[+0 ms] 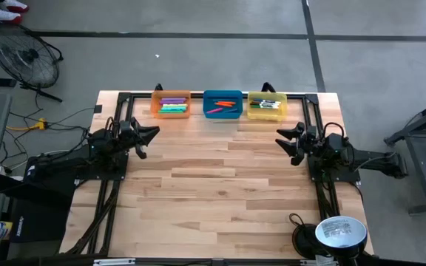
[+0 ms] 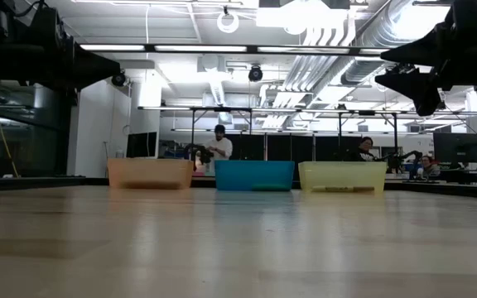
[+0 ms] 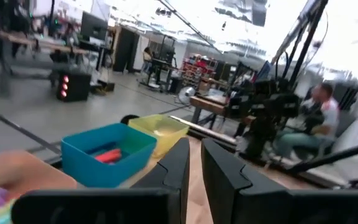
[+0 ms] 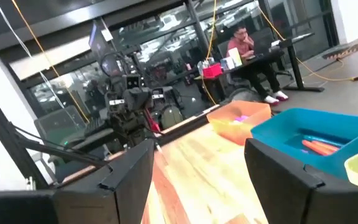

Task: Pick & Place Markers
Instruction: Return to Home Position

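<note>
Markers (image 1: 171, 105) in 3 bins (image 1: 222, 94); left gripper (image 1: 151, 137) and right gripper (image 1: 285, 141) aloft.

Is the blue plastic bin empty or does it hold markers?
Not empty: the high view shows orange markers lying inside the blue rectangular plastic bin.

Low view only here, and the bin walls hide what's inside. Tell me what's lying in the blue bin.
Observer: From above, red-orange markers lie in the blue bin.
Operator: Now report where both grippers are.
Observer: The left gripper hangs at the table's left side and the right gripper at its right side. Both are short of the bins. The right wrist view shows the right one's fingers apart with nothing between them.
</note>
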Robot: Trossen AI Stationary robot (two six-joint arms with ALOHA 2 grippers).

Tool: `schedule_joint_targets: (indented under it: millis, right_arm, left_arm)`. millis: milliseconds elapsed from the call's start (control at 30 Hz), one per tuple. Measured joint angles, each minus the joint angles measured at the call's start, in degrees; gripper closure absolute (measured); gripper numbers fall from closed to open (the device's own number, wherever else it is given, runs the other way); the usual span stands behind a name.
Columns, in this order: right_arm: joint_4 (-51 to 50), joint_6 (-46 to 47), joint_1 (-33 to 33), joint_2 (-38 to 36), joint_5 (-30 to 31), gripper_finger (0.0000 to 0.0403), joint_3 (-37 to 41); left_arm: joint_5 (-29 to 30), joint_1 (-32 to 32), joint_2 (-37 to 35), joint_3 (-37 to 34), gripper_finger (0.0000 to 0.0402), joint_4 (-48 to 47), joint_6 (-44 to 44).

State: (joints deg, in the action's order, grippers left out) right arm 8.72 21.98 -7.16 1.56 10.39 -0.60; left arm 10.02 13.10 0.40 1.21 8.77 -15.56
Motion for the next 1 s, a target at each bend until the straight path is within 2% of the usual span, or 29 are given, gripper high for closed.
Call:
schedule_joint_targets:
  millis: [100,1000]
  right_arm:
    - [0.1,0.0,0.0,0.0,0.2,0.0162,0.0]
    - [0.1,0.0,0.0,0.0,0.2,0.0162,0.0]
  left_arm:
    - [0.0,0.0,0.0,0.0,0.0362,-0.2,2.2]
    - [-0.1,0.0,0.0,-0.1,0.0362,-0.4,2.0]
